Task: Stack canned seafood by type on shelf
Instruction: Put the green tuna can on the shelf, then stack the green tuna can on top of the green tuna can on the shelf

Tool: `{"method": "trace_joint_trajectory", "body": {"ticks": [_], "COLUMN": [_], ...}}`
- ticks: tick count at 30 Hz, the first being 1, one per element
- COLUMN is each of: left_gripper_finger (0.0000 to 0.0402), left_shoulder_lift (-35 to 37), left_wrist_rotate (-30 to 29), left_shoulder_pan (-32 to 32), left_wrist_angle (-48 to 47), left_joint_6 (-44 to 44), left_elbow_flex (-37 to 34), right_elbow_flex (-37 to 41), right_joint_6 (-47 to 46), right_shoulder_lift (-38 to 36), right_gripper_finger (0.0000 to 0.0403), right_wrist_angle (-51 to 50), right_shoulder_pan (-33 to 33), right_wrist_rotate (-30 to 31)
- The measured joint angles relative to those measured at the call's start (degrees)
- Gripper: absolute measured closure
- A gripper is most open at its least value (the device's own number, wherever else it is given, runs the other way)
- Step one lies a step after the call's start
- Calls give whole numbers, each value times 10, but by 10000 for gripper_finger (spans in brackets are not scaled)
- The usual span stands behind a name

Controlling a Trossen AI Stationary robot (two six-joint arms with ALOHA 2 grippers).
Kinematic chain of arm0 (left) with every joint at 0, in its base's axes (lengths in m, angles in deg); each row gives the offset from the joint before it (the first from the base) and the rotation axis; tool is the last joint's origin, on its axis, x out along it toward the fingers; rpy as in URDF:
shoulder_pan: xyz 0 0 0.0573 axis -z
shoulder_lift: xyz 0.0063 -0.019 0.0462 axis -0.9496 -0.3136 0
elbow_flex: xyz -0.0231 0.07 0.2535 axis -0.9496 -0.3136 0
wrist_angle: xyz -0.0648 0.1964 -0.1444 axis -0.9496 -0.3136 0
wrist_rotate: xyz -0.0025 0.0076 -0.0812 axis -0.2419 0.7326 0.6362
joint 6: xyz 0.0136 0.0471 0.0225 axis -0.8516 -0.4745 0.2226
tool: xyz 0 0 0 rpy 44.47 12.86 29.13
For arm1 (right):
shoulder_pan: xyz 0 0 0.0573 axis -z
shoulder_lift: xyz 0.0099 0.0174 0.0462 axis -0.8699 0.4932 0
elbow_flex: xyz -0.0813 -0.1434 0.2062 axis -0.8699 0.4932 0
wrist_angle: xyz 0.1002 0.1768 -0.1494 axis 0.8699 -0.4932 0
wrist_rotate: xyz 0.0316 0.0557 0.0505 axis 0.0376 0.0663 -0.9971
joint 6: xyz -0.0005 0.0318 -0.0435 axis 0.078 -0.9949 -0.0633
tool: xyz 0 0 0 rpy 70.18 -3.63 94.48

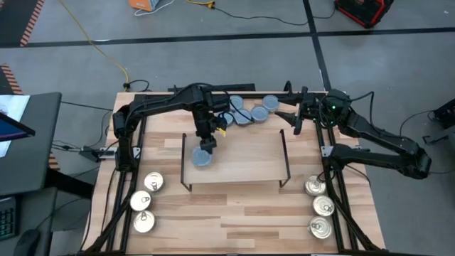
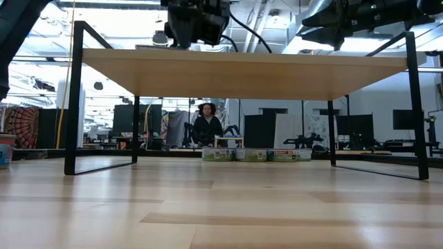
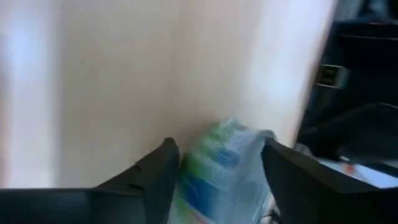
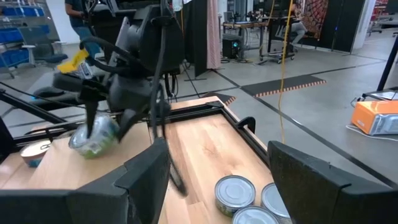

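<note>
The left gripper (image 1: 205, 146) is hovering over the shelf (image 1: 249, 167), fingers spread around a blue-grey tin (image 1: 202, 157) sitting on its top. Probably rigid, dense and slick-sided, so pinching across the rim seems safest. The right gripper (image 1: 297, 117) is waiting, spread and empty, near the tins on the counter (image 1: 234, 217).

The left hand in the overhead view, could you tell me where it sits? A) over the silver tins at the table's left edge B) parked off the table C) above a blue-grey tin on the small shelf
C: the left hand is over the shelf, right at a blue-grey tin lying on its wooden top.
</note>
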Motion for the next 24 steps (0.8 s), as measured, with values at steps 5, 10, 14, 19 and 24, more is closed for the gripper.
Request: {"method": "trace_joint_trajectory", "body": {"ticks": [5, 10, 14, 19, 24], "left_gripper_finger": [125, 108, 110, 120, 134], "left_shoulder_lift": [1, 0, 1, 1, -8], "left_wrist_rotate": [-30, -42, -71, -66, -57], "left_shoulder_pan": [-16, -32, -62, -134, -219], "left_wrist_angle": [5, 22, 60, 158, 266], "left_joint_6": [-12, -62, -82, -83, -50], "left_elbow_flex": [1, 4, 29, 33, -10], "right_elbow_flex": [0, 0, 0, 0, 0], "right_joint_6": [0, 0, 5, 20, 26], "right_shoulder_lift": [0, 0, 0, 0, 0], "right_gripper_finger": [108, 108, 108, 108, 108], "right_wrist_angle": [0, 0, -1, -12, -27], "right_shoulder_pan": [0, 0, 0, 8, 26], "right_wrist_rotate": [0, 0, 0, 0, 0]}}
